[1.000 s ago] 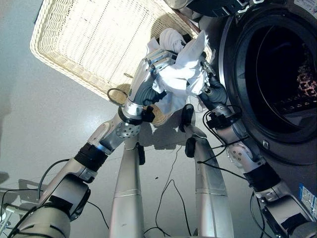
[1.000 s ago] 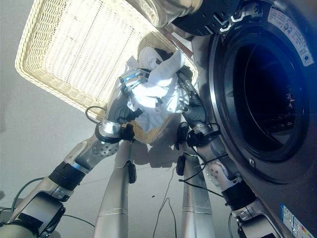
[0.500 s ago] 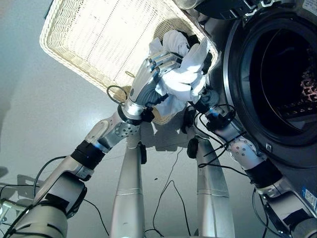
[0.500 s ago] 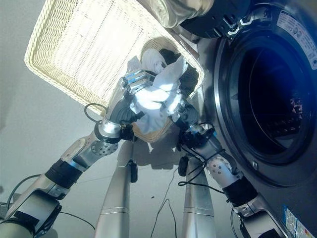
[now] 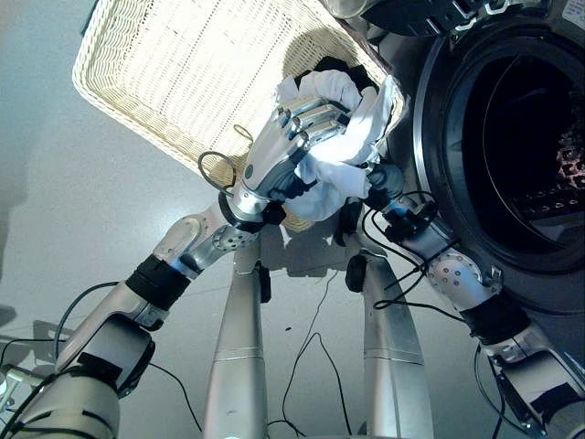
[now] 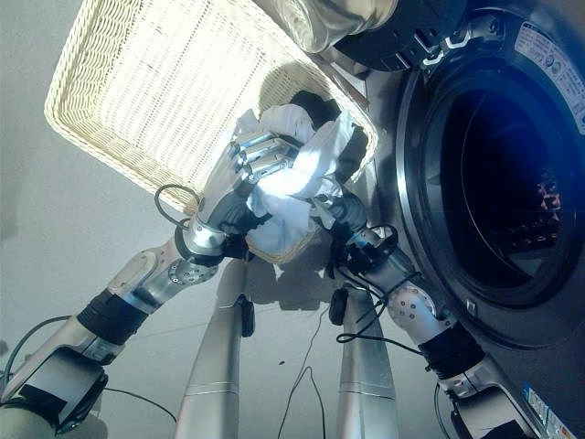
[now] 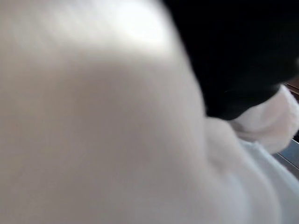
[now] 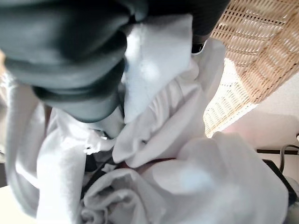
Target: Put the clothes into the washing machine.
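gripping the white cloth [image 5: 343, 155] over the basket's [image 5: 137, 101] near corner, the left hand [image 5: 292, 137] curls its fingers into the bundle. the right hand [image 5: 382, 178] is pressed against the cloth's other side, its fingers hidden, so its grip cannot be told. the washer [image 5: 512, 137] stands open just beside.

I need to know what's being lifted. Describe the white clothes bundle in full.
The white clothes are a soft, crumpled cloth bundle, bunched over the near corner of the wicker basket, beside the washing machine's open drum. The left hand curls its fingers over the top; the right hand is at the bundle's lower side, fingers buried. A dark garment lies behind.
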### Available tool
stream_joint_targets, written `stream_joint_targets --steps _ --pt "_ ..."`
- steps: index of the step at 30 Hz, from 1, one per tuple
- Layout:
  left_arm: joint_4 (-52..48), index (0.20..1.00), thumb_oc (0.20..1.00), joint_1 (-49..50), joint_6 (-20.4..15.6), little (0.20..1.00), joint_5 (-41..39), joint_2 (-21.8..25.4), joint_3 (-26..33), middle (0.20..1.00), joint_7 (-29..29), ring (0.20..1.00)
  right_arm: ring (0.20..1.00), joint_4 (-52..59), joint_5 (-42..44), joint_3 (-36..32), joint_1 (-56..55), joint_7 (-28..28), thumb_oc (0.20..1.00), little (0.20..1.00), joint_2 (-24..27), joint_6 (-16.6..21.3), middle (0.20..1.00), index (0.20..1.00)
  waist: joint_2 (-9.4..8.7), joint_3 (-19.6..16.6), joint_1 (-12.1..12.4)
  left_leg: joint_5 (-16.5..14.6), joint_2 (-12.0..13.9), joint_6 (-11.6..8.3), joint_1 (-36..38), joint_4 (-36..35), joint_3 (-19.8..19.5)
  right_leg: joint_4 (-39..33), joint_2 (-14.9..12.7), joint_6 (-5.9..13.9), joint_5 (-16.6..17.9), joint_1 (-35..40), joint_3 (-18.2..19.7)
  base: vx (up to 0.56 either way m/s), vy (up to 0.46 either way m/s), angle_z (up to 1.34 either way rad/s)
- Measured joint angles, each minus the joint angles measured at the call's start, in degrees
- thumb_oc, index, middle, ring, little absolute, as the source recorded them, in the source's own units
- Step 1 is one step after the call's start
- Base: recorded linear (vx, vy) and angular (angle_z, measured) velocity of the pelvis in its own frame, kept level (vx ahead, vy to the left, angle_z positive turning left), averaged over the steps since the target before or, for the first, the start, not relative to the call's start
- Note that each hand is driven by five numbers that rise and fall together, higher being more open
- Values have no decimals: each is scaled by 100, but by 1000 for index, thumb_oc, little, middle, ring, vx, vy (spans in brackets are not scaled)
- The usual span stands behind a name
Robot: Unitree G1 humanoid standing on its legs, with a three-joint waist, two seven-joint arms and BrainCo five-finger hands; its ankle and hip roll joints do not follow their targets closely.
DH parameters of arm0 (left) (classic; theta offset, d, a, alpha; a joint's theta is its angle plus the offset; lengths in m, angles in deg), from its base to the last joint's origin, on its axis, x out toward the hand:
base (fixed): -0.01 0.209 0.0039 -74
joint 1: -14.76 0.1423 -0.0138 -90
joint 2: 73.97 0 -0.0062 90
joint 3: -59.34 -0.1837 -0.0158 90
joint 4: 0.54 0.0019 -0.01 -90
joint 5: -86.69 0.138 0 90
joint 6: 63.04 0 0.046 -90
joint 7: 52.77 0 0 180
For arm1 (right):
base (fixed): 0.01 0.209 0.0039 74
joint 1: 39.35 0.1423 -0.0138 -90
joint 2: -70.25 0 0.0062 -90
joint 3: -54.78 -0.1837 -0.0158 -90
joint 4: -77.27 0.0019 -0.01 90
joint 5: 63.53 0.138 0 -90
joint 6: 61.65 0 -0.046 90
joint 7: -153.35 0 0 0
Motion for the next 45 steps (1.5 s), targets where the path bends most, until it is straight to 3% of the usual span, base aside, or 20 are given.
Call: stream_joint_targets --steps 9,10,11,18,22,28,35,45 --pt "-121 216 216 5 346 216 218 0 -65 216 -283 216 200 0 16 0 42 0 200 200 0 -4 200 200 0 0 4 -2 -2 -2 0 5 0 2 -2 -3 2 0 1 0 0 0" --pt "-150 696 696 14 434 696 220 -3 -73 696 -341 696 200 0 17 0 56 0 200 200 -4 -7 200 200 0 0 5 -2 -1 -2 0 5 0 2 -1 -3 2 0 1 0 0 0" --pt "-170 1000 1000 24 516 1000 219 -4 -80 1000 -399 1000 200 0 17 1 65 0 200 200 -7 -11 200 200 0 0 6 -1 -1 -2 0 7 0 3 -1 -3 2 0 1 0 0 0" --pt "-202 1000 1000 141 1248 1000 163 -99 -87 1000 -1106 1000 200 0 31 57 86 0 200 200 -57 -46 200 200 0 0 58 -1 0 -1 1 16 -7 7 -1 -3 2 4 1 0 -5 0" --pt "-201 1000 1000 349 1095 1000 -348 -370 154 1000 -1149 1000 200 0 135 57 76 0 200 200 -159 -3 200 200 1 0 147 0 1 -4 3 20 -34 19 1 -3 0 9 -12 0 -8 0" --pt "-202 1000 1000 659 859 1000 -1388 -731 411 1000 -708 1000 200 0 266 -1 31 0 200 200 -419 148 200 200 1 0 152 -11 -13 -19 4 23 -52 17 -18 15 -14 47 -47 4 -8 3" --pt "-202 1000 1000 679 862 1000 -1466 -745 461 1000 -349 1000 200 -1 449 -160 -91 0 200 200 -525 387 200 200 1 0 147 -11 -15 -19 5 28 -54 18 -19 16 -15 48 -45 0 0 0" --pt "-188 1000 1000 701 880 1000 -1862 -539 630 1000 506 1000 200 -1 703 -751 -118 -3 200 200 -584 1442 200 200 1 0 135 -2 -14 -4 36 105 -61 11 -18 -8 1 113 -44 0 0 0"
